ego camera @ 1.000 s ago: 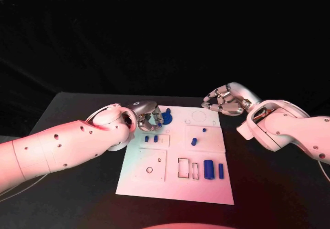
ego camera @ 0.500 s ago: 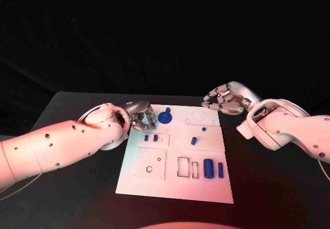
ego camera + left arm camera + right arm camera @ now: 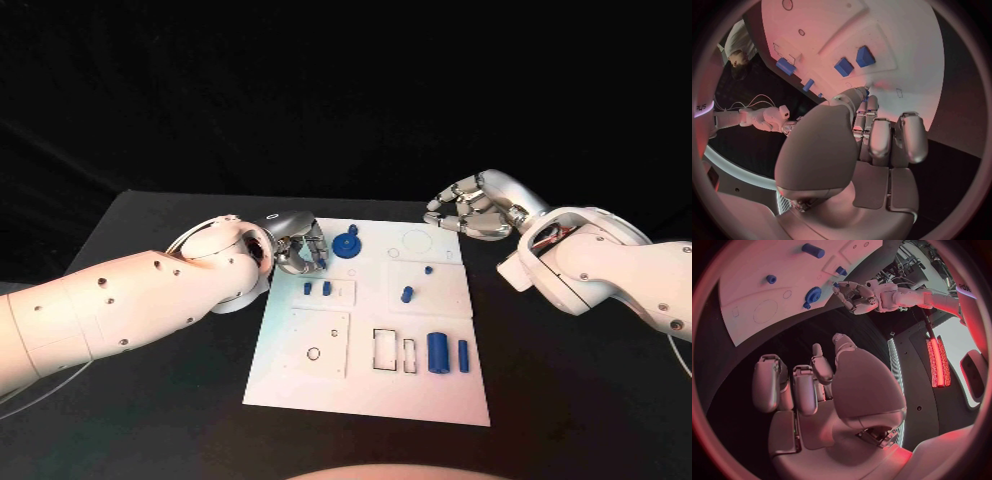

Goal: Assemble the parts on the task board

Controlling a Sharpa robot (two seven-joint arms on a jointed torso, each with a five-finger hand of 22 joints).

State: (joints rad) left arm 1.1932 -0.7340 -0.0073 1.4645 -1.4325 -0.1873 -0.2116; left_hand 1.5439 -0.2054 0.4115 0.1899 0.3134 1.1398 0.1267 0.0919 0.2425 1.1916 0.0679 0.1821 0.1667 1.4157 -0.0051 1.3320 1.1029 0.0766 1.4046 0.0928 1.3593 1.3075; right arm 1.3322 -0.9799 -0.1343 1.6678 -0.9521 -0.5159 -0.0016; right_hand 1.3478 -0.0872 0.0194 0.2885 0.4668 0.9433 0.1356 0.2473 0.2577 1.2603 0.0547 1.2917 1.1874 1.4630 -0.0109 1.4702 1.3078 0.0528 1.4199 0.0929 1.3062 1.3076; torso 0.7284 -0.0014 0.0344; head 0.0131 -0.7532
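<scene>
Parts lie spread over the task board, the white plate in the middle of the black table. In the head view a round blue part with a small stem stands near the far left corner of the board. Two small blue pegs stand side by side close to the left edge, one small blue part lies near the middle, and a tiny blue one is just beyond it. Two long blue parts lie upright next to each other near the right edge, toward the near side.

The left hand is at the far left corner of the board, just beside the round blue part. In the head view its fingers are curled, and it is hard to say if they touch the part. The left wrist view gives more: the fingers are bent inward over the white board with a small blue part between them, and two blue pegs stand apart from the fingertips.

The right hand is over the table beyond the far right corner of the board, off the plate. The right wrist view shows its fingers curled in above the dark table, holding nothing. This view shows also the left hand beside the round blue part.
</scene>
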